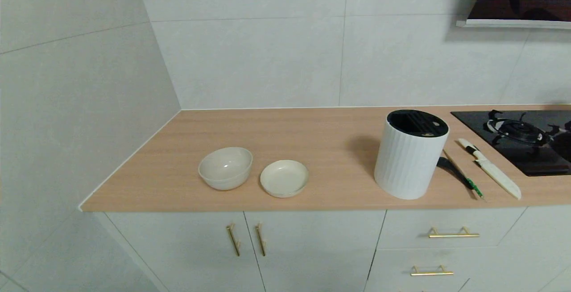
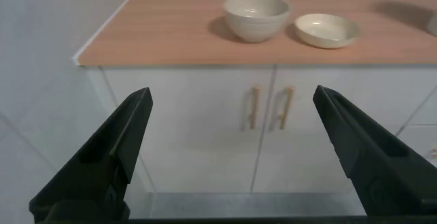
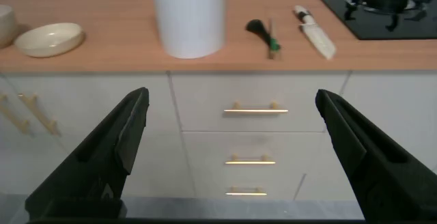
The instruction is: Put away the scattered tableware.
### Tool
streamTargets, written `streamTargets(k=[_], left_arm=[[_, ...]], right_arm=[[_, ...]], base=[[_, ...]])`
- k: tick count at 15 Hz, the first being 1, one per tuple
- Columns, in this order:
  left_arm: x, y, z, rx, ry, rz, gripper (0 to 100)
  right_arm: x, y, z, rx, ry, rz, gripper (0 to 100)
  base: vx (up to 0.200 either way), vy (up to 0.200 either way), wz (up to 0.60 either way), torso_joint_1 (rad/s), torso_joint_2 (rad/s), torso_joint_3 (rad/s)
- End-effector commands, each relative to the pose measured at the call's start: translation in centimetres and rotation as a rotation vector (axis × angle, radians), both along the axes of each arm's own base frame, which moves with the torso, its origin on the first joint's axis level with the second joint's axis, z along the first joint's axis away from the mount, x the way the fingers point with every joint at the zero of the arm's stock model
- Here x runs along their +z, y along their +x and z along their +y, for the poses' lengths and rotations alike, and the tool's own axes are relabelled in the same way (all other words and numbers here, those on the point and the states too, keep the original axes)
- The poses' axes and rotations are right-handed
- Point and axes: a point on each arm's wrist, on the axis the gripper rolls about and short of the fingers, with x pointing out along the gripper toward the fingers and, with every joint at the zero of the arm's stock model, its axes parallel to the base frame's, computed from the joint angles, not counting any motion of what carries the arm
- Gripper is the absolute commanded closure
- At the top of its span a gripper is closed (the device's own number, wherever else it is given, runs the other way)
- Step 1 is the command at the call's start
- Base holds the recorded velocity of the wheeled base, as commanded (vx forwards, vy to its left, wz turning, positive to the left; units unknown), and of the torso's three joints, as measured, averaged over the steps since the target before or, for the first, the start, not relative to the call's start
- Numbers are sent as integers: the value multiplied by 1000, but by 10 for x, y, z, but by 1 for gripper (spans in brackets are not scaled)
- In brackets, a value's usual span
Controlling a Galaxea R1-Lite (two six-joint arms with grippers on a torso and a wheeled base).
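On the wooden counter (image 1: pixel 290 131) a cream bowl (image 1: pixel 225 167) sits beside a shallow cream dish (image 1: pixel 284 178). To their right stands a white ribbed holder with a black slotted top (image 1: pixel 411 154). Beyond it lie a black ladle, thin green-marked wooden sticks and a white-bladed knife (image 1: pixel 490 168). My left gripper (image 2: pixel 229 149) hangs open in front of the cabinet doors, below the bowl (image 2: pixel 256 16) and the dish (image 2: pixel 326 30). My right gripper (image 3: pixel 232 152) stands open before the drawers, below the holder (image 3: pixel 189 16), ladle (image 3: pixel 263 33) and knife (image 3: pixel 314 33).
A black gas hob (image 1: pixel 519 138) takes up the counter's right end, under a range hood (image 1: pixel 519 2). Tiled walls close off the back and the left. Below the counter are cabinet doors with gold handles (image 1: pixel 245 238) and drawers (image 1: pixel 453 234).
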Motion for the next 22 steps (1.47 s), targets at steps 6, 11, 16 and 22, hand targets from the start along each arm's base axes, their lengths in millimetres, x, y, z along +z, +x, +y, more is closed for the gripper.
streamTargets(k=[6,11,16,22], left_arm=[[0,0,0,1,1,0,0],[0,0,0,1,1,0,0],[0,0,0,1,1,0,0],[0,0,0,1,1,0,0]], right_arm=[[0,0,0,0,0,1,0],[0,0,0,0,0,1,0],[0,0,0,0,0,1,0],[0,0,0,0,0,1,0]], base=[[0,200,0,2,2,5],[0,200,0,0,3,0],[0,40,0,0,0,1],[0,0,0,0,0,0]])
